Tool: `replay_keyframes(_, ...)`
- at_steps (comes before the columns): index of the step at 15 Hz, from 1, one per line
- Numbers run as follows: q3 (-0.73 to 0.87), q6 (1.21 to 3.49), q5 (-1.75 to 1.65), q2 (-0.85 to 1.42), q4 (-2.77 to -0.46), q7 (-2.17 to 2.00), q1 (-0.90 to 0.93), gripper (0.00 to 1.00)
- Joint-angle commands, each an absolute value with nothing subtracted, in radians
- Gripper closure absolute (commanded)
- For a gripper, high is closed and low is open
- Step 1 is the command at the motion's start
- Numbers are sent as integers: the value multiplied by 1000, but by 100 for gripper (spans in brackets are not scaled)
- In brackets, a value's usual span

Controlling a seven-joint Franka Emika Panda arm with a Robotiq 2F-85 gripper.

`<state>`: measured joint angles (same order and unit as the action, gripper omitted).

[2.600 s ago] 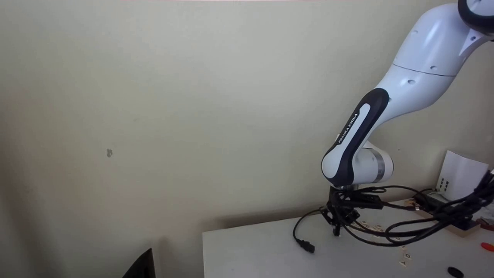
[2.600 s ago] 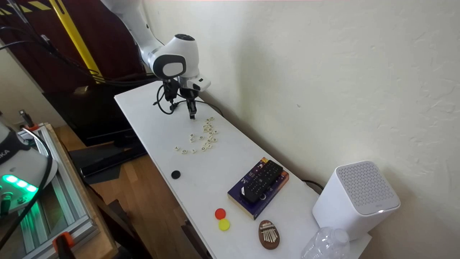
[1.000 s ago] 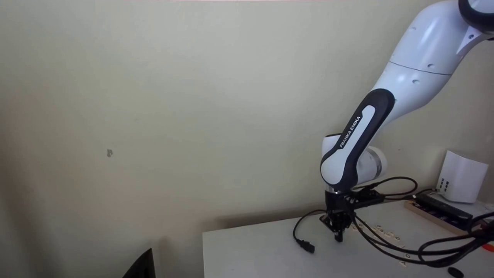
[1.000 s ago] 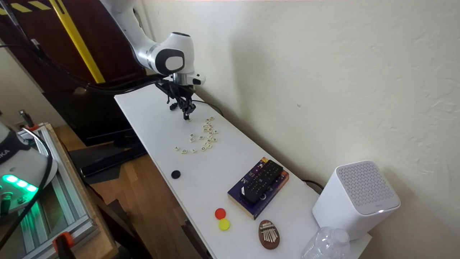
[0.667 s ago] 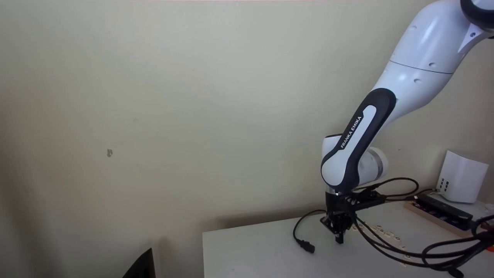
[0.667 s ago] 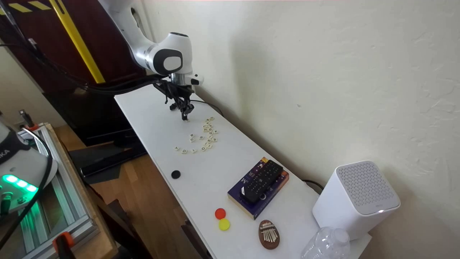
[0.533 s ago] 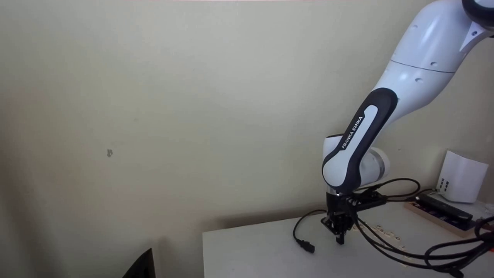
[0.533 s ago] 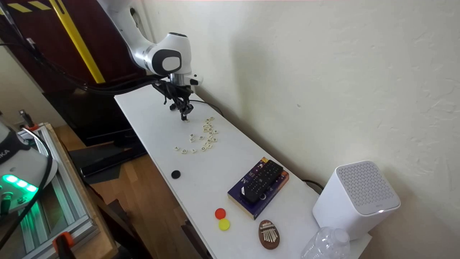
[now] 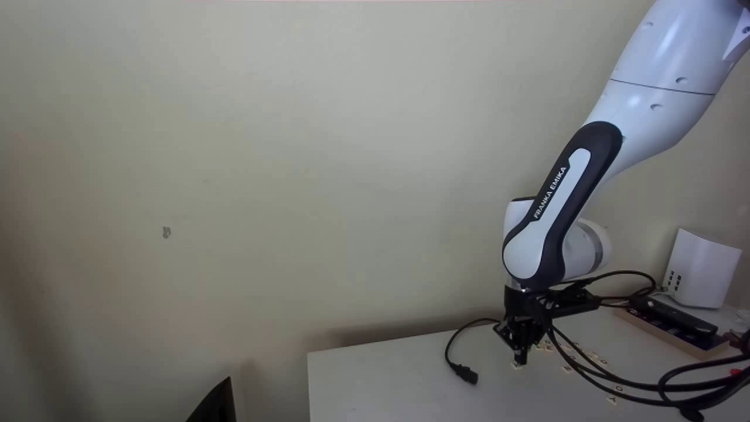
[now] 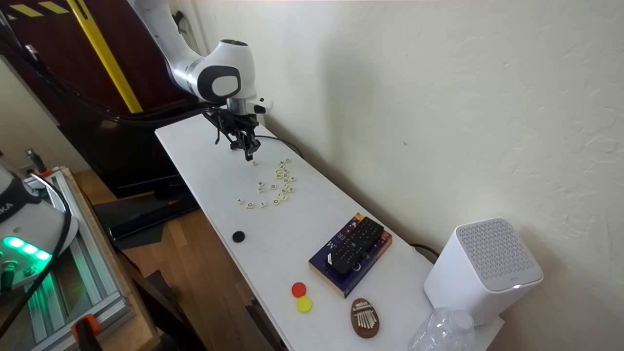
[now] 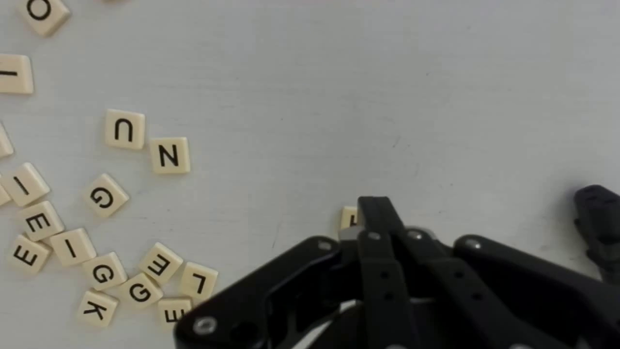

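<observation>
My gripper (image 11: 373,199) is shut, its two black fingertips pressed together with nothing visible between them. A cream letter tile (image 11: 348,216) lies just left of the fingertips in the wrist view, partly hidden by them. Both exterior views show the gripper (image 10: 249,158) low over the white table near the far end, with that lone tile (image 10: 254,164) close by the tip. A small gap seems to separate them. Left in the wrist view lie tiles marked N (image 11: 169,155), U (image 11: 124,129) and G (image 11: 105,196), plus a cluster of several more.
A black cable plug (image 11: 600,218) lies right of the gripper in the wrist view. Farther along the table are a black disc (image 10: 238,236), a book (image 10: 324,265) under a black remote (image 10: 358,243), red (image 10: 299,289) and yellow discs (image 10: 303,304), a thumb piano (image 10: 364,319) and a white router (image 10: 482,268). A wall runs alongside.
The wrist has turned, and the lone tile has shifted away from the wall along with the gripper. Over the last half second the gripper has risen slightly while the tile stays put.
</observation>
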<state>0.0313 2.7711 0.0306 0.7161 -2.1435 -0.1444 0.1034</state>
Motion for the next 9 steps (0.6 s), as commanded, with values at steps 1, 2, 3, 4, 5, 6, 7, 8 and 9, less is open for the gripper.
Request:
replay_keyframes(1, -27, 2825, 94, 648, -2231, -125, 28, 100)
replay_keyframes(2, -47, 2823, 116, 641, -2239, -119, 1, 100)
replay_keyframes(3, -57, 2821, 135, 635, -2247, -124, -14, 100)
replay_keyframes(4, -72, 2821, 160, 626, -2260, -124, -37, 100)
replay_keyframes(5, -79, 2819, 180, 615, -2273, -127, -51, 100)
replay_keyframes(6, -88, 2822, 207, 611, -2284, -131, -71, 100)
replay_keyframes(7, -98, 2827, 235, 608, -2294, -128, -94, 100)
replay_keyframes(8, -98, 2832, 258, 599, -2307, -136, -105, 100)
replay_keyframes(9, -102, 2840, 282, 600, -2315, -134, -126, 100)
